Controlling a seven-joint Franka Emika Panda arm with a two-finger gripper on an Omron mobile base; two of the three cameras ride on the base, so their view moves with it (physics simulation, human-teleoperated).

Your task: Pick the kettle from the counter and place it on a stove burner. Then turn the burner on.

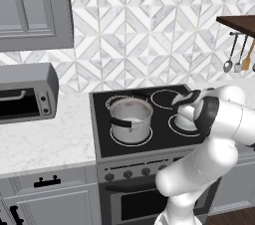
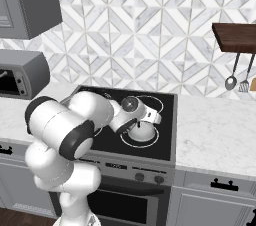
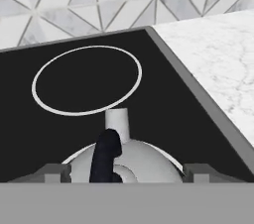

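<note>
The pincer point(image 3: 127, 172) stands open just above the kettle point(image 3: 124, 161), its two tips spread well to either side of the dark upright handle point(image 3: 105, 156) and touching nothing (the short spout points away toward the tiled wall). The kettle point(image 2: 142, 130) sits on the front right stove burner point(image 2: 142, 139) of the black cooktop point(image 2: 165, 120), inside its white ring, with another ringed burner point(image 3: 87, 79) behind it. On the front left burner stands a larger steel pot point(image 1: 131, 119), and the white marble tabletop point(image 2: 220, 125) runs on to the right of the stove.
</note>
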